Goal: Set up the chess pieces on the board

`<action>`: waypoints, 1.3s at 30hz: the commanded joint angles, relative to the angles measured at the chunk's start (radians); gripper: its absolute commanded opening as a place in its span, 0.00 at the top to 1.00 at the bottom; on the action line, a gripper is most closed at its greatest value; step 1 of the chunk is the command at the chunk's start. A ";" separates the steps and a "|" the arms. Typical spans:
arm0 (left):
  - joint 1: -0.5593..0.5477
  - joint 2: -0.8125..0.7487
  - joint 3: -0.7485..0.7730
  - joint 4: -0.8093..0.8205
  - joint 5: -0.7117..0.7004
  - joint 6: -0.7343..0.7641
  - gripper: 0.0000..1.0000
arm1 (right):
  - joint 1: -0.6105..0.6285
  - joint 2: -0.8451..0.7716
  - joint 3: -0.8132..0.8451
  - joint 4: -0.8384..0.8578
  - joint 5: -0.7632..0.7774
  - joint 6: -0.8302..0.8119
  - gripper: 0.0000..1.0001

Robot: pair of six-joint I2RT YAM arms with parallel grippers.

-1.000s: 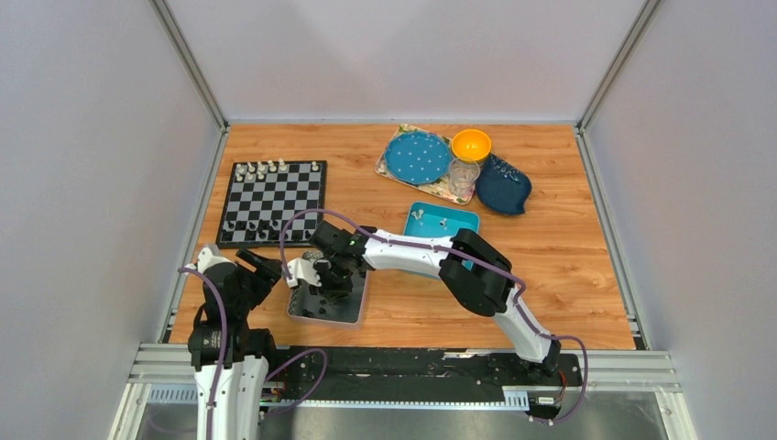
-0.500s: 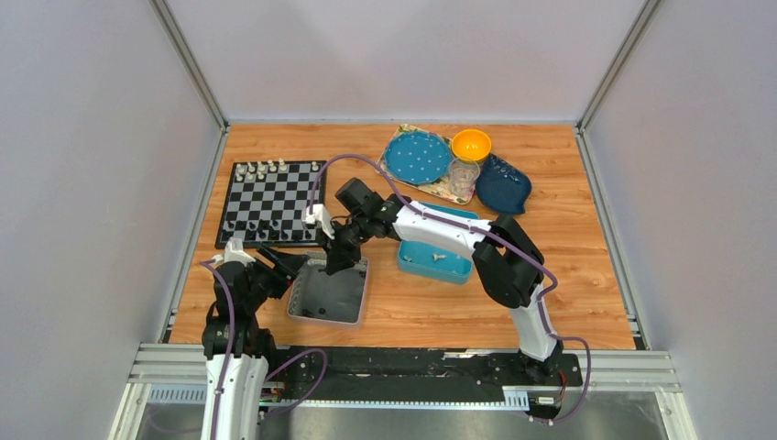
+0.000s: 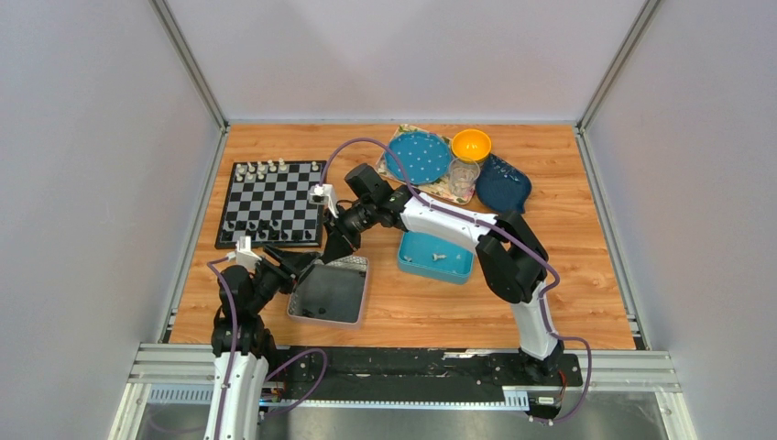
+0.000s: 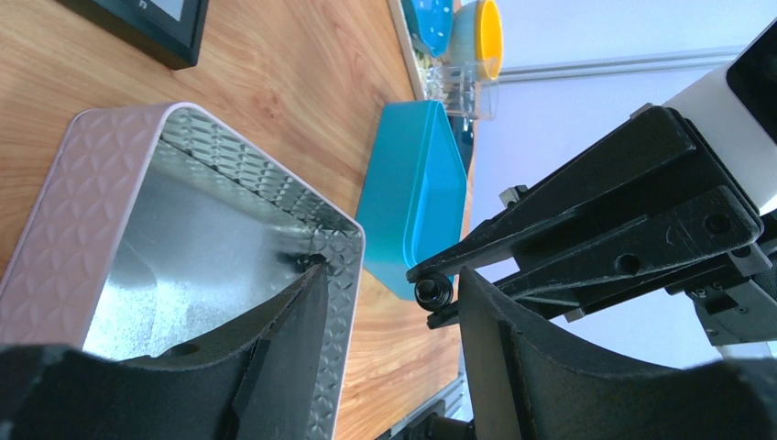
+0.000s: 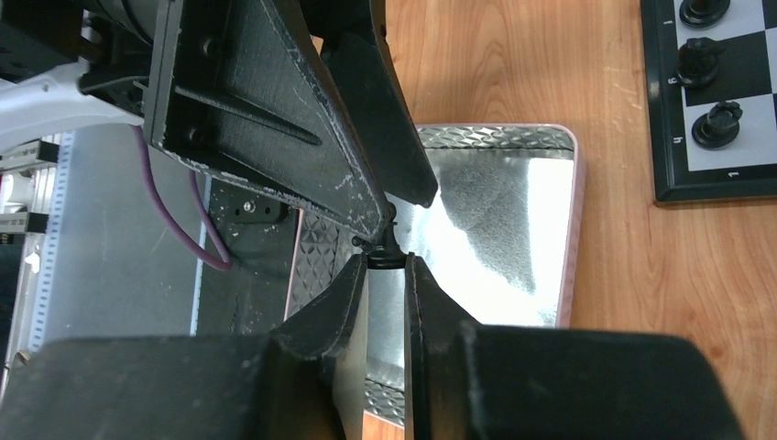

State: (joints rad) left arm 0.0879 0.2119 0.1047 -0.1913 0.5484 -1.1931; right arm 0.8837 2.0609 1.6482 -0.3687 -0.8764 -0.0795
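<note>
Your right claw [image 5: 385,272] pinches a small black chess piece [image 4: 432,291], possibly a pawn, between the spread fingers of your open left claw [image 4: 389,275], over the silver tray [image 4: 64,229]. The board [image 3: 275,197] lies just beyond, far-left.

I'm looking into a booth with 3 plain, pale grey walls: the back wall [image 3: 403,55], the left wall [image 3: 82,183] and the right wall [image 3: 705,183]. 2 aluminium posts climb from the far corners, 1 on the left [image 3: 190,62] and 1 on the right [image 3: 616,62]. An orange-brown wooden table [image 3: 586,275] fills the bottom, with a metal rail along its left side [image 3: 194,234] and its right side [image 3: 607,234]. An aluminium beam [image 3: 412,353] crosses the near edge, with a grey shelf [image 3: 412,422] below it. The light is soft and even, and the shadows are faint.
</note>
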 commanded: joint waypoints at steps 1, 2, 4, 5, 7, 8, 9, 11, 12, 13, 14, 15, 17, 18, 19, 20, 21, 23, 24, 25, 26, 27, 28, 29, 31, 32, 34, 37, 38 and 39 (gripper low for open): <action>0.001 -0.019 -0.025 0.105 0.041 -0.065 0.38 | 0.001 -0.001 -0.007 0.062 -0.035 0.050 0.93; 0.001 -0.022 -0.030 0.111 0.042 -0.071 0.39 | 0.001 0.002 -0.007 0.063 -0.036 0.053 0.93; 0.003 -0.029 -0.042 0.130 0.041 -0.092 0.39 | 0.001 0.002 -0.007 0.065 -0.035 0.055 0.93; 0.003 -0.032 -0.046 0.139 0.044 -0.098 0.41 | 0.001 0.002 -0.007 0.068 -0.035 0.058 0.93; 0.003 -0.035 -0.056 0.153 0.044 -0.112 0.42 | 0.001 0.005 -0.008 0.074 -0.038 0.064 0.93; 0.001 -0.037 -0.057 0.156 0.045 -0.117 0.43 | 0.001 0.005 -0.005 0.076 -0.038 0.066 0.93; 0.003 -0.039 -0.060 0.162 0.044 -0.118 0.45 | 0.001 0.008 -0.005 0.076 -0.039 0.067 0.93; 0.001 -0.040 -0.063 0.170 0.047 -0.129 0.48 | 0.001 0.010 -0.005 0.077 -0.041 0.067 0.93; 0.001 -0.042 -0.065 0.173 0.045 -0.131 0.48 | 0.001 0.011 -0.005 0.076 -0.042 0.067 0.93; 0.001 -0.043 -0.065 0.176 0.045 -0.134 0.49 | 0.001 0.011 -0.005 0.076 -0.044 0.067 0.93; 0.003 -0.043 -0.065 0.176 0.044 -0.135 0.50 | 0.001 0.013 -0.005 0.076 -0.044 0.067 0.93; 0.003 -0.040 -0.065 0.179 0.044 -0.134 0.51 | 0.001 0.012 -0.007 0.076 -0.044 0.067 0.93; 0.003 -0.039 -0.065 0.182 0.045 -0.138 0.54 | 0.001 0.013 -0.008 0.076 -0.044 0.067 0.93; 0.001 -0.039 -0.066 0.182 0.048 -0.137 0.55 | 0.003 0.013 -0.008 0.076 -0.042 0.067 0.93; 0.003 -0.037 -0.065 0.184 0.050 -0.137 0.55 | 0.001 0.013 -0.008 0.077 -0.041 0.066 0.93; 0.001 -0.037 -0.065 0.185 0.051 -0.137 0.59 | 0.001 0.015 -0.010 0.076 -0.041 0.066 0.93; 0.003 -0.036 -0.066 0.185 0.051 -0.138 0.61 | 0.001 0.015 -0.011 0.076 -0.041 0.064 0.93; 0.003 -0.039 -0.068 0.187 0.054 -0.137 0.67 | 0.001 0.016 -0.008 0.076 -0.039 0.066 0.93; 0.001 -0.036 -0.069 0.185 0.056 -0.138 0.67 | 0.001 0.016 -0.008 0.076 -0.039 0.066 0.93; 0.001 -0.037 -0.071 0.185 0.056 -0.137 0.67 | 0.003 0.019 -0.010 0.077 -0.038 0.066 0.93; 0.001 -0.037 -0.072 0.185 0.058 -0.137 0.67 | 0.001 0.019 -0.008 0.074 -0.038 0.066 0.93; 0.003 -0.039 -0.074 0.185 0.061 -0.137 0.68 | 0.003 0.019 -0.008 0.074 -0.035 0.066 0.93; 0.003 -0.037 -0.076 0.185 0.062 -0.138 0.69 | 0.001 0.021 -0.008 0.076 -0.035 0.066 0.93; 0.003 -0.036 -0.076 0.187 0.067 -0.138 0.70 | 0.001 0.022 -0.007 0.076 -0.033 0.066 0.93; 0.001 -0.032 -0.079 0.185 0.071 -0.138 0.73 | 0.001 0.025 -0.005 0.076 -0.032 0.066 0.93; 0.003 -0.034 -0.080 0.185 0.073 -0.138 0.75 | 0.001 0.025 -0.004 0.076 -0.032 0.067 0.93; 0.003 -0.029 -0.082 0.216 0.079 -0.137 0.80 | 0.001 0.025 -0.005 0.076 -0.032 0.067 0.93; 0.001 -0.026 -0.082 0.220 0.087 -0.131 0.88 | 0.001 0.025 -0.002 0.076 -0.030 0.069 0.92; 0.001 -0.025 -0.082 0.222 0.090 -0.128 0.90 | 0.001 0.025 -0.002 0.076 -0.029 0.069 0.91; 0.001 -0.022 -0.080 0.222 0.091 -0.125 0.93 | 0.003 0.025 -0.002 0.077 -0.029 0.069 0.90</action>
State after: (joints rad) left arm 0.0883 0.1856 0.0471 -0.0429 0.5903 -1.3136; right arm 0.8837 2.0743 1.6367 -0.3294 -0.9089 -0.0208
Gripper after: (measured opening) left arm 0.125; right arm 0.169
